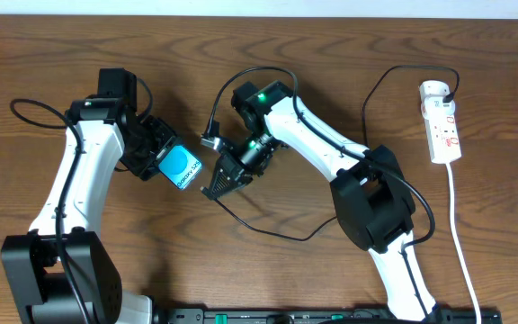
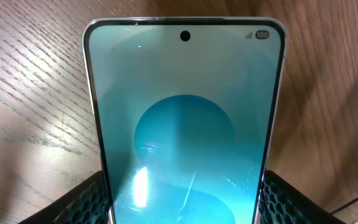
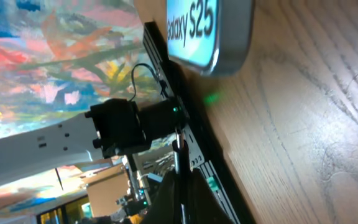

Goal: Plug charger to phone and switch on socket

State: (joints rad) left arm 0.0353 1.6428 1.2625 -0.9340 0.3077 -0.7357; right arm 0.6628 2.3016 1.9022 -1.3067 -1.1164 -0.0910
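The phone (image 1: 183,168), cyan screen up, is held off the wooden table with my left gripper (image 1: 167,162) shut on its long edges. In the left wrist view the phone (image 2: 185,112) fills the frame and the black pads (image 2: 86,200) press both sides. Just right of it, my right gripper (image 1: 214,187) is shut on the charger (image 1: 281,234) close to its plug tip. In the right wrist view the thin tip (image 3: 178,146) sticks out of the shut gripper (image 3: 182,186) toward the phone (image 3: 207,28), a short gap apart. The socket (image 1: 443,121) lies far right with the white plug in its top end.
The charger cable loops over the table below my right arm and rises to the socket. A white cord (image 1: 461,243) runs from the socket to the front edge. A black rail (image 1: 331,316) lines the front of the table.
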